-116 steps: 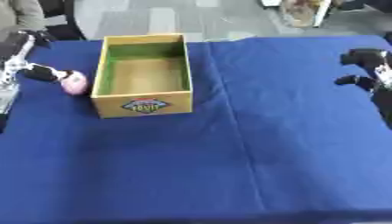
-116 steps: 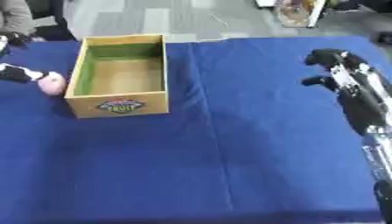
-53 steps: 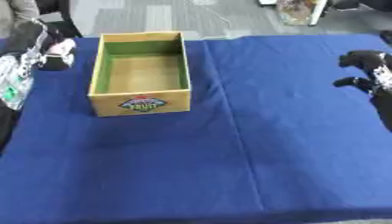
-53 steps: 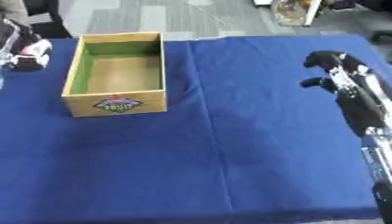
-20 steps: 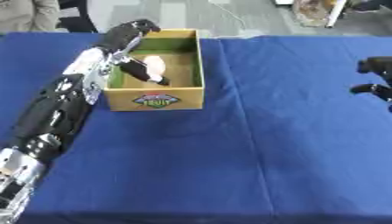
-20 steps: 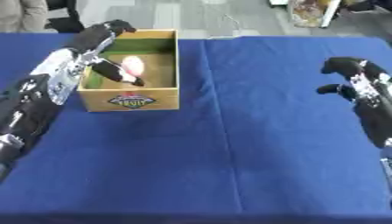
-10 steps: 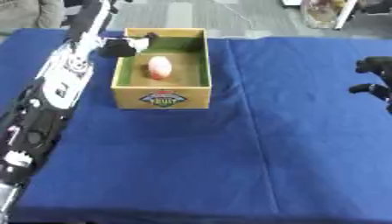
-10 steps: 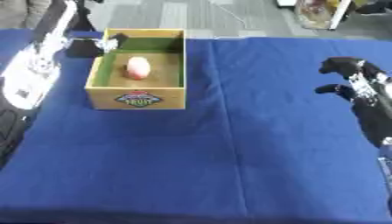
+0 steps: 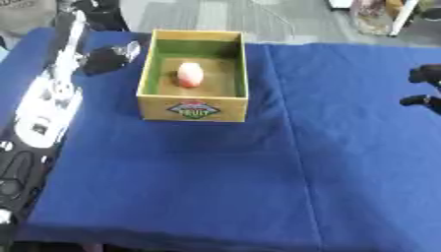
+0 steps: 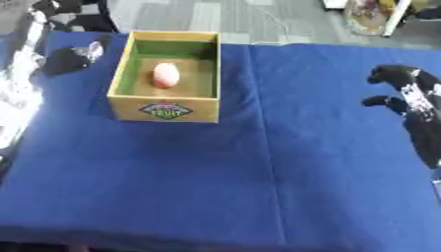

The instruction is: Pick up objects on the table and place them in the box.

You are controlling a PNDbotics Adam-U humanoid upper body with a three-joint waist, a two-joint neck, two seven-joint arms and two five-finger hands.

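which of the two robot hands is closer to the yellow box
The left hand, just beside the yellow cardboard box's left wall; the right hand sits far off near the blue table's right edge.

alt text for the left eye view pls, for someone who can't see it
A pink object lies inside an open yellow box with a green interior, on a blue table. The robot's left hand sits just left of the box; its right hand shows at the right edge.

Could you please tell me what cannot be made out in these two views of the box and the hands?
- Left hand: a blurred dark shape beside the box in both views; finger pose unreadable.
- Right hand: cut off by the right edge in the left eye view; less cut off in the right eye view, fingers curled, holding nothing.
- Pink object in the box: too blurred to identify.
- Box label: the text above "FRUIT" is too small to read.
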